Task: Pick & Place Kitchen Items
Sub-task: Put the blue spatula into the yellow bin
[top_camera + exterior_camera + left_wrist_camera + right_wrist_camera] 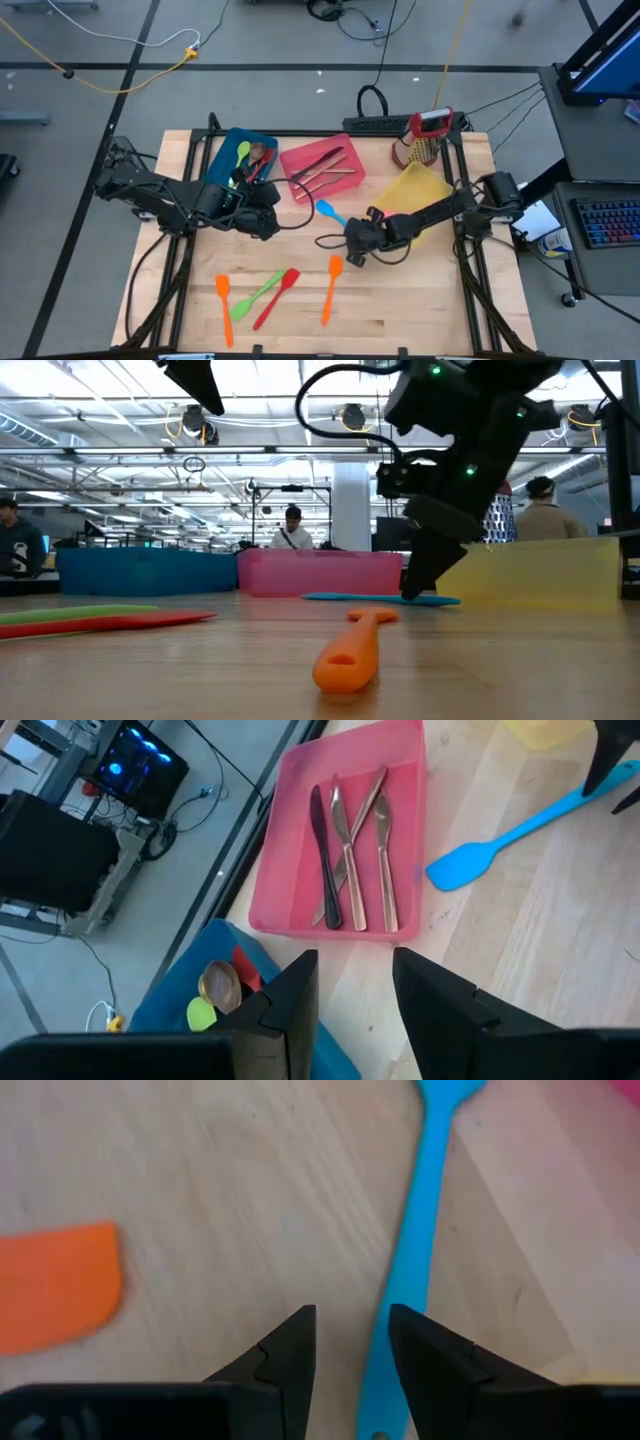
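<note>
A blue spatula (330, 212) lies flat on the wooden table (420, 310) between the pink bin (322, 168) and the yellow bin (415, 190). My right gripper (350, 1342) is open and low over its handle end (385, 1380), fingers slanting down on either side of it (415, 588). An orange spatula (330, 290) lies just nearer the front edge. My left gripper (355, 985) hovers open and holds nothing, above the table by the blue bin (245, 155). My right gripper comes down on the blue spatula's handle end (392, 1355) slanting from the table's right side, fingers along the handle. One fingertip (425, 1350) overlaps the handle's edge. I cannot tell whether it touches. The spatula lies flat on the table.
Copper and black cutlery (350, 850) lies in the pink bin. The blue bin holds a green spoon and wooden utensils (215, 995). Orange (224, 305), green (258, 293) and red (278, 297) utensils lie near the front left. A red-topped grater (425, 135) stands at the back.
</note>
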Available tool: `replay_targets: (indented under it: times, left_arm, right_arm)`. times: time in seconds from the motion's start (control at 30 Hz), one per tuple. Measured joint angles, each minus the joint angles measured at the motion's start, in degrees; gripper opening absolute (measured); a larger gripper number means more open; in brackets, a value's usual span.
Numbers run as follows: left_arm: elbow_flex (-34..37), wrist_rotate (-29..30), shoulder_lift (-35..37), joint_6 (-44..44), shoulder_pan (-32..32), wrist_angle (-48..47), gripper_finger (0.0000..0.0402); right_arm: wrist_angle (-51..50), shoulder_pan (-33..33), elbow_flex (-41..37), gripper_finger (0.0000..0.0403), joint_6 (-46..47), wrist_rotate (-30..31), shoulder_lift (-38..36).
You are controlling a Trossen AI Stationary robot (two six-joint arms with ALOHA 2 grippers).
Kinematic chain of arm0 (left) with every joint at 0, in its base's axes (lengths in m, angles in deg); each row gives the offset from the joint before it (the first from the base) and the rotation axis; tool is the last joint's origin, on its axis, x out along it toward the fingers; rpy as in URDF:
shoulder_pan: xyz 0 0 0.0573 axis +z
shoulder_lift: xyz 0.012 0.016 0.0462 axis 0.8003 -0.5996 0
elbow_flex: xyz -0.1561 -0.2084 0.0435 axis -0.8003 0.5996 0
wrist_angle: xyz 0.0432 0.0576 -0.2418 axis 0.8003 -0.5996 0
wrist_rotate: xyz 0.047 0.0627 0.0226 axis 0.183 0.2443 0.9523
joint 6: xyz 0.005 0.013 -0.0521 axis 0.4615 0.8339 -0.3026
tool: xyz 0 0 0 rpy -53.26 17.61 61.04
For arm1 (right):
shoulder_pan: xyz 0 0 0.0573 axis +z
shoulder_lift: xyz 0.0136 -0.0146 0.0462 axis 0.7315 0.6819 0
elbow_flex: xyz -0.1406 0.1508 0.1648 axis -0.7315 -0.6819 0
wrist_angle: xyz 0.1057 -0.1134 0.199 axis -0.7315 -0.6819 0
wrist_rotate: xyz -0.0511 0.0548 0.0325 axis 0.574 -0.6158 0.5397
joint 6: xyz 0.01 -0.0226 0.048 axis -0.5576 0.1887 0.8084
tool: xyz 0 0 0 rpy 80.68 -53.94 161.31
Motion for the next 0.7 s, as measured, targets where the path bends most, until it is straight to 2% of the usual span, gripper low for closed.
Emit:
replay_targets:
  times: [0.1, 0.27, 0.4, 0.53, 0.7]
  left_arm:
    - [0.0, 0.0, 0.0, 0.17, 0.0, -0.07, 0.0136]
    - [0.0, -0.02, 0.0, 0.39, 0.0, -0.11, 0.0136]
    - [0.0, -0.02, 0.0, 0.68, -0.05, -0.19, 0.0136]
    - [0.0, -0.02, 0.0, 0.72, -0.04, -0.24, 0.0136]
    - [0.0, -0.04, 0.0, 0.72, -0.04, -0.34, 0.0136]
  right_arm:
    - [-2.83, -1.27, 1.86, 0.0125, 1.18, -1.87, 1.36]
    - [-4.11, -4.37, 1.89, 0.0124, 2.45, -10.71, 1.63]
    - [-7.51, -5.92, 1.81, 0.0109, 2.22, -11.77, 1.76]
    - [-6.84, -6.21, 1.74, 0.0094, 1.29, -12.09, 0.62]
    - [-5.96, -5.61, 1.35, 0.0102, -0.03, -12.23, -3.03]
